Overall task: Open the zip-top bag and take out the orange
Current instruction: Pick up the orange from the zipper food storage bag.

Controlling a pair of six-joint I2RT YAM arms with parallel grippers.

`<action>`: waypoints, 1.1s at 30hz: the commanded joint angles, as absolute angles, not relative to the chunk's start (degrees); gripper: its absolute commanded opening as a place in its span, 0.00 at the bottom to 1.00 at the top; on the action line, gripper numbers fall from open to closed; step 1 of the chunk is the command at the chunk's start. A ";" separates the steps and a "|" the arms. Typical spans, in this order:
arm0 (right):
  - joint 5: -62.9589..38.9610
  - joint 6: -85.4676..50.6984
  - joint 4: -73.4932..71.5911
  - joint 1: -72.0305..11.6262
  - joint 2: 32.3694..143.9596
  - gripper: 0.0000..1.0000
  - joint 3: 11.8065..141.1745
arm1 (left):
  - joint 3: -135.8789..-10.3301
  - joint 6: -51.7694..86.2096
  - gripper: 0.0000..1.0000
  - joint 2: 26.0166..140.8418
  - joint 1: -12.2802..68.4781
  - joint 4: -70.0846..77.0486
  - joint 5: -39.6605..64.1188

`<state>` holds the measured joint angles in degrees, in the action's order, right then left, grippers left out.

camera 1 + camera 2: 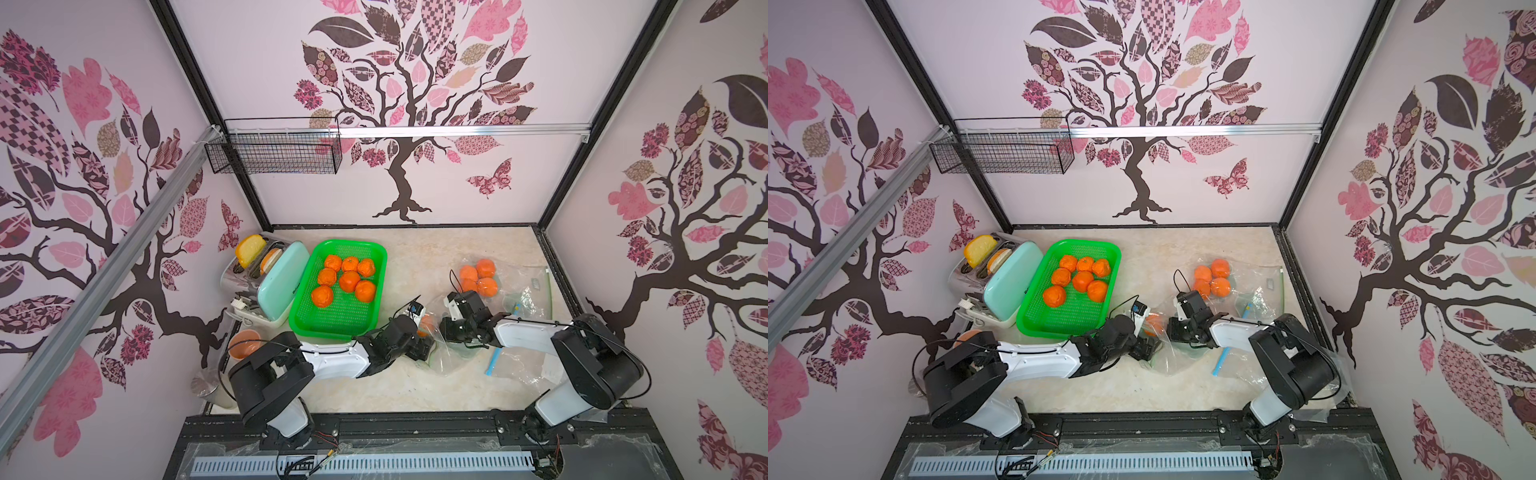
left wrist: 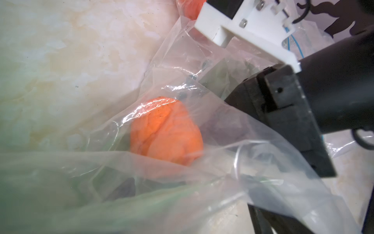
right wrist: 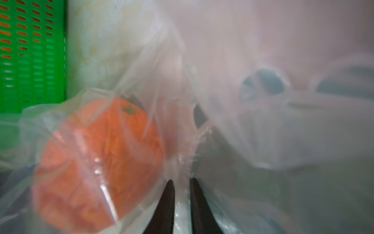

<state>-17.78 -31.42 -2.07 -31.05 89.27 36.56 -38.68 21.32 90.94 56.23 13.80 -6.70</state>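
My right pincer (image 3: 182,183), nearly closed at lower centre, pinches the slippery, floppy zip-top bag (image 3: 222,131), while the orange (image 3: 97,162) inside at lower left looks light and squashy, best cupped across its middle by my left pincer (image 1: 424,349), which is wide open.

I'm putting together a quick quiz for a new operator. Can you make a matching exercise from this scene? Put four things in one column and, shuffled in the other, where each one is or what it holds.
Things
1. green tray
2. toaster
3. wire basket
4. bagged orange

Places or contents
a. hangs on the back wall
b. lies inside the clear zip-top bag
c. has bread in its slots
d. holds seven loose oranges

Pairs: 1-d, 2-c, 3-a, 4-b
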 commanded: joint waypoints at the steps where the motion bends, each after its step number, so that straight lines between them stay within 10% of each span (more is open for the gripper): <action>1: -17.41 -30.30 2.46 -31.38 88.07 0.19 36.82 | -40.62 19.14 0.89 93.23 55.73 13.18 -6.55; 10: -19.59 -28.89 2.93 -31.38 88.50 0.19 36.58 | -44.49 18.37 0.88 99.98 54.27 13.83 -4.81; 17: -1.15 -29.75 7.12 -28.98 77.80 0.29 38.10 | -41.03 19.39 0.86 98.85 54.14 15.09 -3.47; 33: -22.37 -31.38 2.88 -27.34 98.43 0.16 51.96 | -36.66 21.06 0.87 97.40 54.05 18.82 -4.38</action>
<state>-16.53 -30.74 2.52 -26.68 96.14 52.07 -37.52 20.82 98.50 54.35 20.38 -4.01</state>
